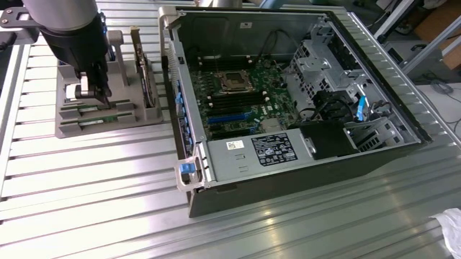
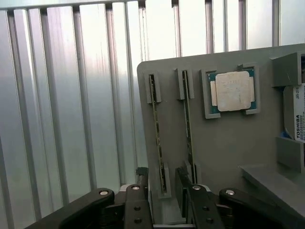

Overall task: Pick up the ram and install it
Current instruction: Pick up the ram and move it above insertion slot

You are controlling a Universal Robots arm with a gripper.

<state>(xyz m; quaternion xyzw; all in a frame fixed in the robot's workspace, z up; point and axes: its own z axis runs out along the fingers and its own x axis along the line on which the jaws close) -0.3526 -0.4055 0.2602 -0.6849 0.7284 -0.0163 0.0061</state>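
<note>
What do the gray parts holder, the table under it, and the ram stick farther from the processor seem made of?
Parts holder: matte gray plastic, likely; dull, even, no glare. Table: ribbed bare metal, probably aluminium; bright streaky reflections along the grooves. Ram stick: thin circuit board seen edge-on, greenish-gold edge; finish unclear.

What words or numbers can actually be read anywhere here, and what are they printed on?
"TOSHIBA": on the white label of the hard drive, wrist view.
Label on the power supply inside the computer: too blurred to read.
Print on the square silver chip: too faint to read.
</note>
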